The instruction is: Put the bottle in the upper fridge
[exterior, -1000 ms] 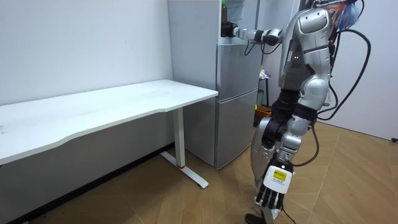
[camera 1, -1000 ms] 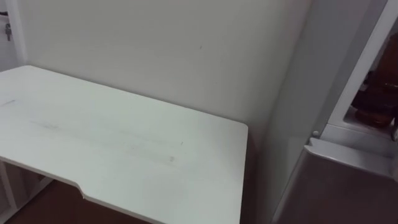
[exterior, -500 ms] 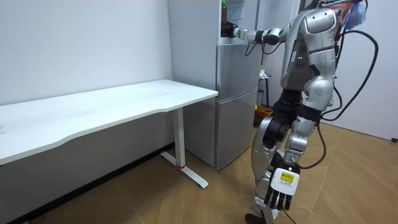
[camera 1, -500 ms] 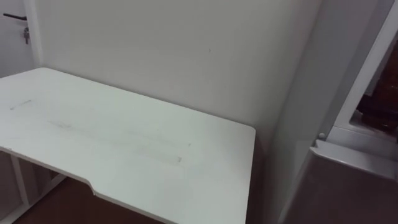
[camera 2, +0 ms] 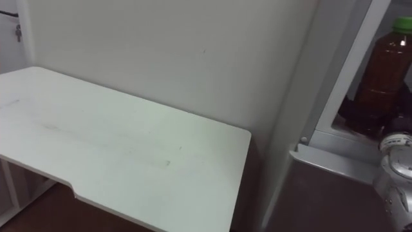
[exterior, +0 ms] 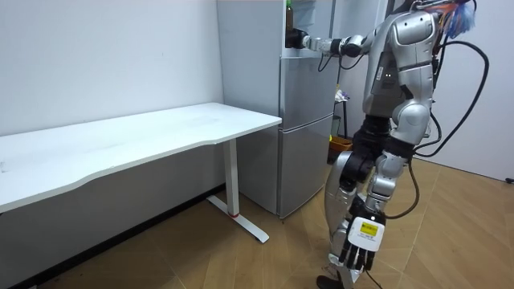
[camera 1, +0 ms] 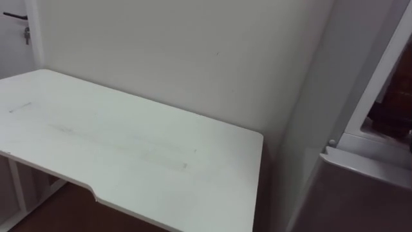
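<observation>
A brown bottle (camera 2: 381, 71) with a green cap stands upright inside the open upper compartment of the grey fridge (exterior: 305, 120). My right arm reaches in from the lower right, and my right hand (exterior: 296, 38) is open at the bottle's lower part. In the room view I stand in front of the fridge with that arm stretched out at shoulder height. My left hand (exterior: 356, 250) hangs by my leg near the floor, fingers straight, holding nothing.
A long white table (camera 1: 129, 148) stands against the wall to the left of the fridge, its right end close to the fridge's side. The shut lower fridge door (camera 1: 360, 200) is below the opening. Wooden floor (exterior: 450, 233) lies behind me.
My upper body has shifted slightly towards the room view's right and my left hand has swung a little with it. The eye view has shifted as well. The right hand stays at the bottle.
</observation>
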Available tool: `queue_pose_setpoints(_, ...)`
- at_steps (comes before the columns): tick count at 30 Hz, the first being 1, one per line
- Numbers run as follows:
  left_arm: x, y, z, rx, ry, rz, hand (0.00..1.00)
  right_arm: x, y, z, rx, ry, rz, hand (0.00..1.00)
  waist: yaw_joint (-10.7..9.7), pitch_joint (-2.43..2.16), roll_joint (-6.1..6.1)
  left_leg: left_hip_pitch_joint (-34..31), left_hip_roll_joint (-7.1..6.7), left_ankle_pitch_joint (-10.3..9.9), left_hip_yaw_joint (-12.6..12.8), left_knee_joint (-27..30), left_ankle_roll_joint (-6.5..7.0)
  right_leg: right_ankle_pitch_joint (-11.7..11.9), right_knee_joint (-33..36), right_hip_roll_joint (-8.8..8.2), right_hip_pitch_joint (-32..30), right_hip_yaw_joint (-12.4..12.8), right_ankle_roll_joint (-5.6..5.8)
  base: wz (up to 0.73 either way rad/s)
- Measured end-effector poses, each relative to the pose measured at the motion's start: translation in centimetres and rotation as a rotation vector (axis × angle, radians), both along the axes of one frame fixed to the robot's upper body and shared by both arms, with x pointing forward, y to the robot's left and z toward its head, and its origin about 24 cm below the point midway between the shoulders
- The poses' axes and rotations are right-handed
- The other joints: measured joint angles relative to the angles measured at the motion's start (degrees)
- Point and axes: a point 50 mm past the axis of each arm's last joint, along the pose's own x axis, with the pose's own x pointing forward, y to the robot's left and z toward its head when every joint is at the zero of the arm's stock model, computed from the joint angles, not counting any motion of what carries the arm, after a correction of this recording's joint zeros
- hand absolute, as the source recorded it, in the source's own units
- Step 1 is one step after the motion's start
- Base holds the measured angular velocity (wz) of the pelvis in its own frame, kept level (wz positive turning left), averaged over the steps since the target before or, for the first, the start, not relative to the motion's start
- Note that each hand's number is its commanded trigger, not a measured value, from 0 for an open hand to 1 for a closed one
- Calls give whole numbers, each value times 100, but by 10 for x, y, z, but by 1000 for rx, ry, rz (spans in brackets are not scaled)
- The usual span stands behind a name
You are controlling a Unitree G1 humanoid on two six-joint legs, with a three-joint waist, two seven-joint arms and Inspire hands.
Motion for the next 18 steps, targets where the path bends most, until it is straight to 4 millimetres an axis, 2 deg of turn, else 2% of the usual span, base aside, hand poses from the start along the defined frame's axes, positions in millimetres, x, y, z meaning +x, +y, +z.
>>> queue_pose_setpoints(8,15,-1,-1,-3,-48,-4,0,2,4,4,40,-32,50,0,-62,-4,20,-1,15,-18,56,5,-9,7,-19,41,7,99,-3,-2)
queue_pose_setpoints(16,9,-2,-1,18,-34,8,0,1,11,8,37,-68,109,0,-185,10,163,85,37,-24,71,-27,-15,21,-10,58,73,131,-13,0)
queue_pose_setpoints(18,6,-2,-1,23,-28,11,0,-1,14,7,30,-76,128,0,-200,-10,189,93,41,-24,72,-38,-16,20,-12,62,76,138,-13,0)
